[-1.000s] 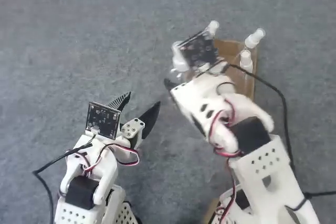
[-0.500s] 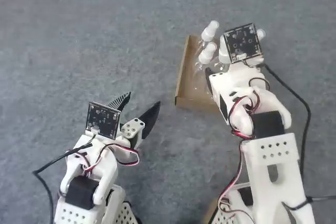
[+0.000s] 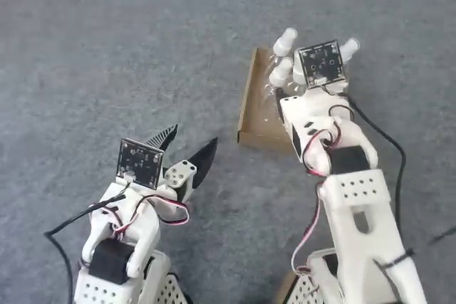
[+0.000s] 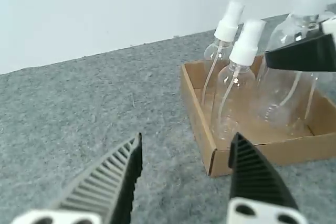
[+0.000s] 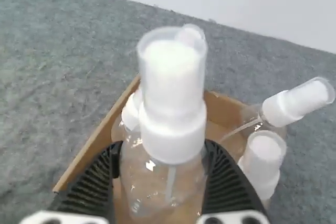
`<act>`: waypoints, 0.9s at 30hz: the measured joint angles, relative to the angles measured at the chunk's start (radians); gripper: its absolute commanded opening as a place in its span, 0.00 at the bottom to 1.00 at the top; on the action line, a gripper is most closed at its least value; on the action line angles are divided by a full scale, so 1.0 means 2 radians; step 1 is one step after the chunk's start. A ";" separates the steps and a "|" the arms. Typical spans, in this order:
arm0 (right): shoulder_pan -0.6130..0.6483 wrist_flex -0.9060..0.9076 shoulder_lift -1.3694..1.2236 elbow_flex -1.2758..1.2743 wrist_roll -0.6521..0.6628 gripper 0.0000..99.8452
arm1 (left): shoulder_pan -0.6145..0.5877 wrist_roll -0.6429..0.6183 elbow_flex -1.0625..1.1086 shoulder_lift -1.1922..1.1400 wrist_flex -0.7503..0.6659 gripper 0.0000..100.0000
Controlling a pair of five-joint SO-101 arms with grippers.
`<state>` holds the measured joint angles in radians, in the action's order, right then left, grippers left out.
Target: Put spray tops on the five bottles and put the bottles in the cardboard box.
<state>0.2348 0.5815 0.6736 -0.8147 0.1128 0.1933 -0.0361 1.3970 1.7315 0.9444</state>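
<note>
My right gripper (image 5: pixel 163 187) is shut on a clear bottle (image 5: pixel 168 145) with a white spray top, held upright over the cardboard box (image 5: pixel 94 142). In the high view the right gripper (image 3: pixel 288 94) hangs over the box (image 3: pixel 249 97). Other capped bottles (image 5: pixel 265 156) stand in the box beside it. The left wrist view shows two capped bottles (image 4: pixel 233 87) in the box (image 4: pixel 197 114) and the held bottle (image 4: pixel 286 87) to their side. My left gripper (image 4: pixel 184 177) is open and holds nothing, above the carpet short of the box; in the high view the left gripper (image 3: pixel 184 149) sits at the lower left.
Grey carpet (image 3: pixel 107 69) covers the whole table, with a pale wall (image 4: pixel 105 9) behind. The right arm's black cable (image 3: pixel 388 147) trails beside the box. Free room lies left of the box and ahead of the left arm.
The right arm has swung right with the bottle, from the box's left edge to over its inside, then eased slightly back. The left arm has not moved.
</note>
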 measured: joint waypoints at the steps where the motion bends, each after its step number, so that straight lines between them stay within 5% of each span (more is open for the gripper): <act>1: 0.000 -0.005 -0.009 0.000 0.000 0.01 | 0.000 0.000 0.004 0.003 0.000 0.25; 27: 0.000 -0.081 -0.026 -0.081 0.000 0.01 | 0.000 0.000 0.010 -0.002 0.000 0.25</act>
<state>0.2348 0.4204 0.6214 -0.9759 0.1128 0.1933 -0.0361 1.4170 1.7285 0.9444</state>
